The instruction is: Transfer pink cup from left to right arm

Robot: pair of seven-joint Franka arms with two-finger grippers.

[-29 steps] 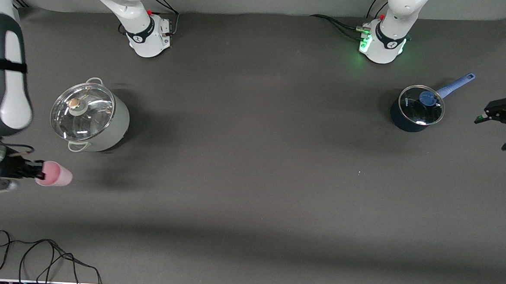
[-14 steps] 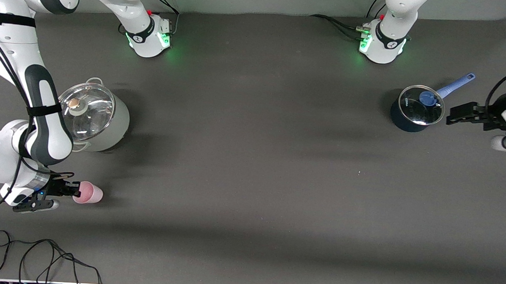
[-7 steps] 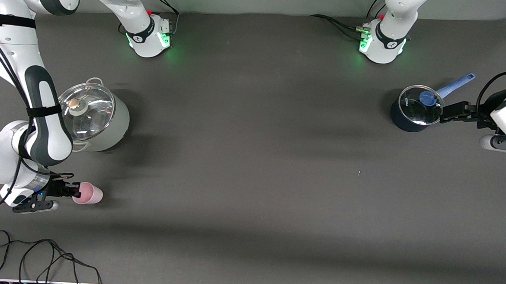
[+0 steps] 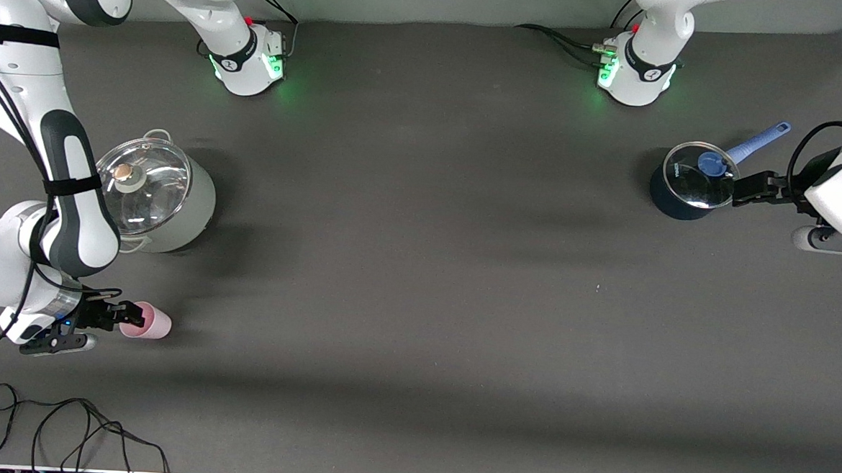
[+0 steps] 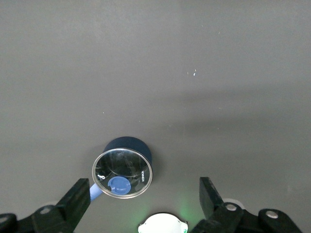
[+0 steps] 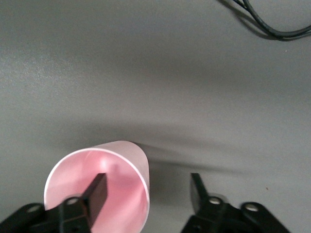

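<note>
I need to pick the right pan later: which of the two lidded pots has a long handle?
The small dark blue pot at the left arm's end of the table; a long blue handle sticks out from it. The bigger pale green pot has only short loop handles.

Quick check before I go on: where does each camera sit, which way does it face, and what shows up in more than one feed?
Front view: high across the table, facing both bases; shows right gripper at the pink cup, left gripper by the blue saucepan.
Left wrist view: on the left arm, looking down over open jaws at the saucepan.
Right wrist view: on the right arm, looking down over open jaws, one finger inside the cup.
Shared: cup in front and right wrist; saucepan in front and left wrist.
</note>
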